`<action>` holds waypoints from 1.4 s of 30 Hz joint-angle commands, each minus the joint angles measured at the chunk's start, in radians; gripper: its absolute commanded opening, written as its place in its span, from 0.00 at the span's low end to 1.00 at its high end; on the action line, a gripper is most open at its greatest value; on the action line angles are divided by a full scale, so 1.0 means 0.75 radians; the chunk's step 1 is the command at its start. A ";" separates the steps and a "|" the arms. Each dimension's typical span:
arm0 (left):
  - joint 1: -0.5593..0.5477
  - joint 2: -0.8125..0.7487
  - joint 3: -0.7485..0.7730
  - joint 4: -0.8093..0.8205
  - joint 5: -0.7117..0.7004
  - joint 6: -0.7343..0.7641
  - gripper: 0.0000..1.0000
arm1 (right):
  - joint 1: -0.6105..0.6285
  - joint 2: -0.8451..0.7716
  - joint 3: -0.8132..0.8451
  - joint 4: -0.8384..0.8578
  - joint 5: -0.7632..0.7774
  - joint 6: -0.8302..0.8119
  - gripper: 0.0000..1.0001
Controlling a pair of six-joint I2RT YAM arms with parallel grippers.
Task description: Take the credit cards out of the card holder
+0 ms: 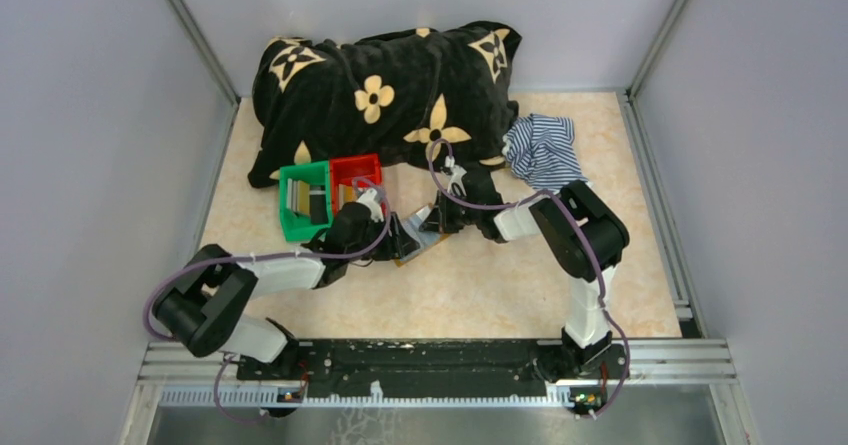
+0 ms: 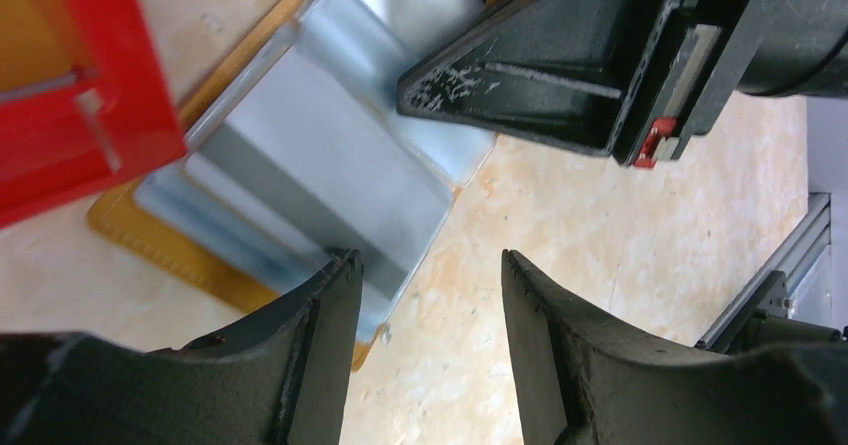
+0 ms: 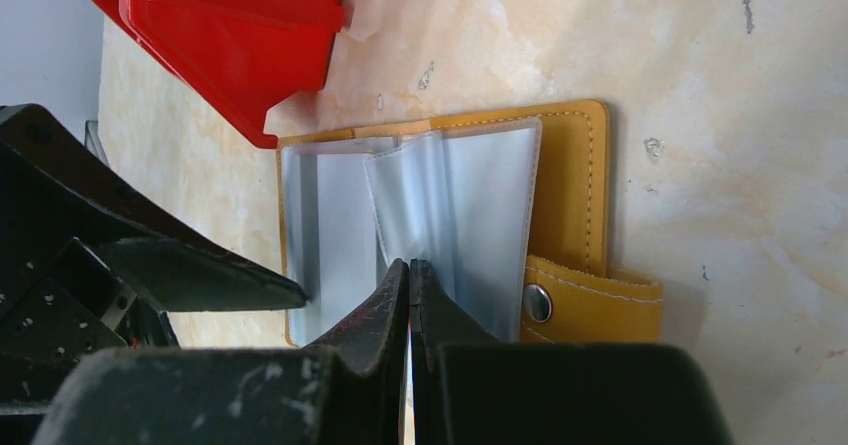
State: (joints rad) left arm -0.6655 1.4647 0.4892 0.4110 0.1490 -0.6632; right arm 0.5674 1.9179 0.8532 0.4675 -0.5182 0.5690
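Note:
The tan card holder (image 1: 418, 248) lies open on the table between both grippers, its grey-blue sleeves (image 2: 310, 155) facing up and its snap tab (image 3: 590, 305) at one edge. No card shows in the sleeves I can see. Flat cards (image 1: 303, 199) lie in the green bin. My left gripper (image 2: 425, 265) is open at the holder's near edge, one fingertip (image 2: 340, 265) over the sleeve, the other over bare table. My right gripper (image 3: 408, 265) is shut, its tips resting on the clear sleeves (image 3: 470, 205).
A red bin (image 1: 355, 170) and a green bin (image 1: 290, 227) stand just left of the holder. A black flower-print blanket (image 1: 390, 85) fills the back. A striped blue-white cloth (image 1: 542, 150) lies at the back right. Walls close in both sides.

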 commanded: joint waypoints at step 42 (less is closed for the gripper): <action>0.179 -0.316 -0.064 -0.277 -0.128 0.095 0.61 | 0.020 0.020 -0.213 0.305 -0.245 0.129 0.41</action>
State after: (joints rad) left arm -0.5343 1.2358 0.4149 0.2214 0.0307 -0.6086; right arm 0.5674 1.9461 0.7326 0.7349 -0.7006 0.6674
